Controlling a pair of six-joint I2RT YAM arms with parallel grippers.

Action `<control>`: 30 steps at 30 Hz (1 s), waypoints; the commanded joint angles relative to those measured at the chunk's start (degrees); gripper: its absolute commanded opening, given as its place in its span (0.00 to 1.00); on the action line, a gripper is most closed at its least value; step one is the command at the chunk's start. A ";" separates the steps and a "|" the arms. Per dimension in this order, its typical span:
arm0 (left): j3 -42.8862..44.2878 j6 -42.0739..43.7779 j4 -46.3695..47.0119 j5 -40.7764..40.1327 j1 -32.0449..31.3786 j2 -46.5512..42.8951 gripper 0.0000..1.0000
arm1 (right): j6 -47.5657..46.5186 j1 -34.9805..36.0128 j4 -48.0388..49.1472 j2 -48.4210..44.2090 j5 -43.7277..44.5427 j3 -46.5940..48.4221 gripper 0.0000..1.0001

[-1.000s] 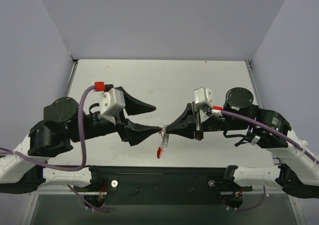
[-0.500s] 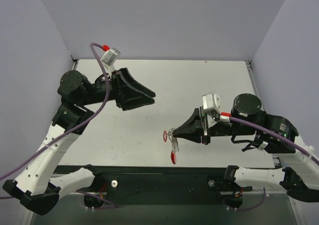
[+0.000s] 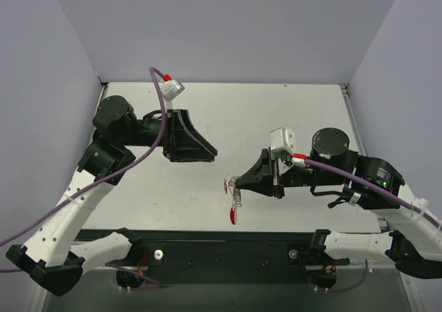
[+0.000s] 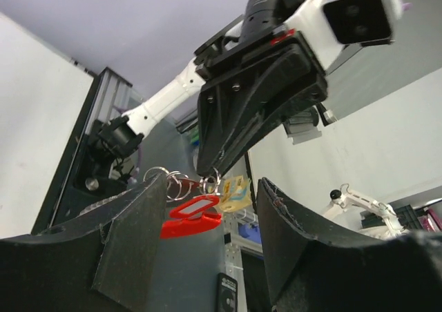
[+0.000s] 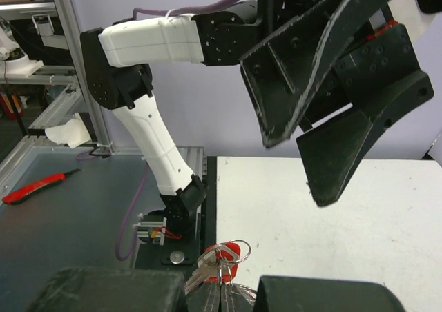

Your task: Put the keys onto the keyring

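My right gripper point(image 3: 240, 181) is shut on the keyring point(image 3: 235, 198) and holds it above the table. The silvery chain hangs down to a red band point(image 3: 233, 217). The key's red head point(image 3: 226, 186) sits just left of the right fingertips. In the right wrist view the key point(image 5: 215, 264) and a wire ring stick out from between the shut fingers of my right gripper point(image 5: 222, 299). My left gripper point(image 3: 209, 153) is open, raised and well apart to the upper left. In the left wrist view my left gripper point(image 4: 214, 181) is empty, and beyond it hangs the red band point(image 4: 193, 215).
The white table point(image 3: 290, 112) is enclosed by grey walls on three sides. A black base rail point(image 3: 228, 246) runs along the near edge under the hanging keyring. In the right wrist view the open left gripper point(image 5: 304, 136) hangs high over the table.
The left gripper has let go at the keyring, pulled back down and to the left, and narrowed a little. The right gripper keeps the keyring, now dangling, and has shifted slightly.
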 commanded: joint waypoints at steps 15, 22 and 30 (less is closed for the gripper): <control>3.67 13.31 -16.04 -2.35 -7.50 2.54 0.43 | -0.69 -0.27 3.67 1.94 0.06 2.10 0.00; 0.51 6.63 -5.85 0.20 -7.50 1.04 0.37 | -0.60 -0.27 3.67 1.86 0.58 1.93 0.00; 0.95 7.23 -6.54 0.82 -8.64 1.21 0.32 | -0.52 -0.27 4.37 1.59 2.52 1.75 0.00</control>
